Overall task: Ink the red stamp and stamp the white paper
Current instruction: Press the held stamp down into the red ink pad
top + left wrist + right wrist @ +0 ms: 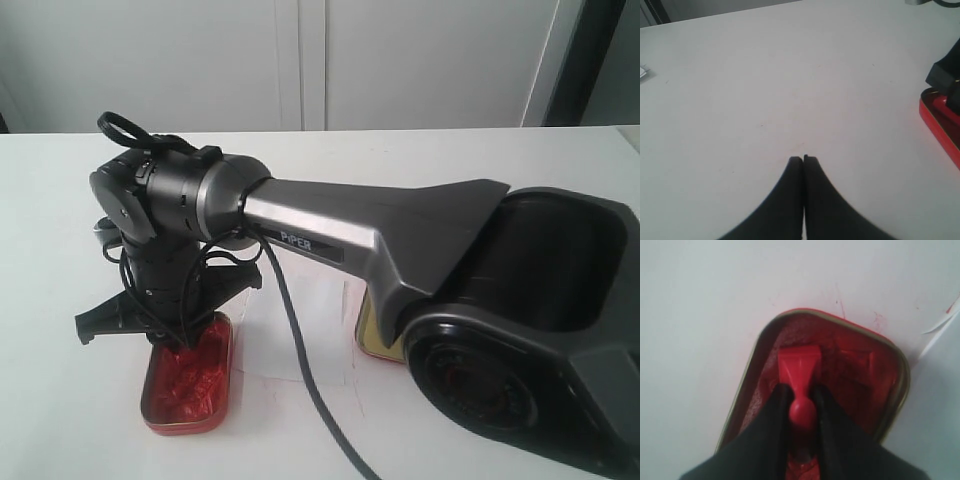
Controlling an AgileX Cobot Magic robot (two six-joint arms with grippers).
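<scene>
Red stamp (799, 365) clamped by right gripper (801, 391), base seated in red paste (855, 375) filling open tin (901, 375). Left gripper (803, 159) closed, nothing held, above tabletop (790, 75).

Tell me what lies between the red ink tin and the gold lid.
In the exterior view, the white paper lies flat between the red ink tin and the gold lid, and a black cable crosses over it.

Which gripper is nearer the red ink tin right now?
Right. The right gripper holds the red stamp inside the ink tin; the left gripper sits shut over the white table, with the tin off to one side.
</scene>
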